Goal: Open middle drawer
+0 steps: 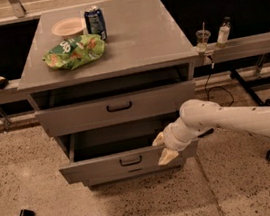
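- Hazard, as I judge it: the tool (159, 150) is hanging against the right part of the middle drawer's (96, 169) front. A careless pull-away could be nudging that front back in.
- Second hazard: a harder tug could be running the drawer off its slides, since it is standing well out.
- Tool: fingers spreading apart, gripping nothing, just right of the black bar handle (131, 160).
- Middle drawer: sitting low in the cabinet, under the taller-fronted drawer (76, 120). Wide, shallow and grey, with the interior showing dark.
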`<move>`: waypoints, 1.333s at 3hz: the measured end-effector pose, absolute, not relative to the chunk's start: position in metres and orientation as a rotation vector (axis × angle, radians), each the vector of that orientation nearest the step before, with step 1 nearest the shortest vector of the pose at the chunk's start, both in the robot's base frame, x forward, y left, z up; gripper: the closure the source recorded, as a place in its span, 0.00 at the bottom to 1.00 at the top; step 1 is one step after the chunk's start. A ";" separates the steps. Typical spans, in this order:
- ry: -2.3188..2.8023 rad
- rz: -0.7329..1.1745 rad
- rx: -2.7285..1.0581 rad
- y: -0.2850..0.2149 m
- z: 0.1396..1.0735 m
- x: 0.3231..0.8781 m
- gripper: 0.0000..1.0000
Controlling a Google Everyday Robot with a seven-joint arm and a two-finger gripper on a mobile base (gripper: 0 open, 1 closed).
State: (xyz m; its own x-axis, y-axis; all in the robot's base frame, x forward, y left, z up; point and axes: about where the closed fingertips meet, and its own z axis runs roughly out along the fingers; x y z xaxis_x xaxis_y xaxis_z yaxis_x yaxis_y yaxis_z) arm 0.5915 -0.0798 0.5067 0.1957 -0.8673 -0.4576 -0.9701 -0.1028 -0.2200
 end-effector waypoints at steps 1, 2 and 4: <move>1.723 0.269 -2.012 -0.080 0.502 0.615 0.42; 1.760 0.281 -2.009 -0.079 0.477 0.635 0.42; 1.783 0.388 -2.045 -0.064 0.438 0.626 0.42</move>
State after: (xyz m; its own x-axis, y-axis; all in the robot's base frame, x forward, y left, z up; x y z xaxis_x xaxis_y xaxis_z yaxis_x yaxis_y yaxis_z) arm 0.6256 -0.0637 0.4381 0.1487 -0.8772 -0.4565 -0.9876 -0.1079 -0.1144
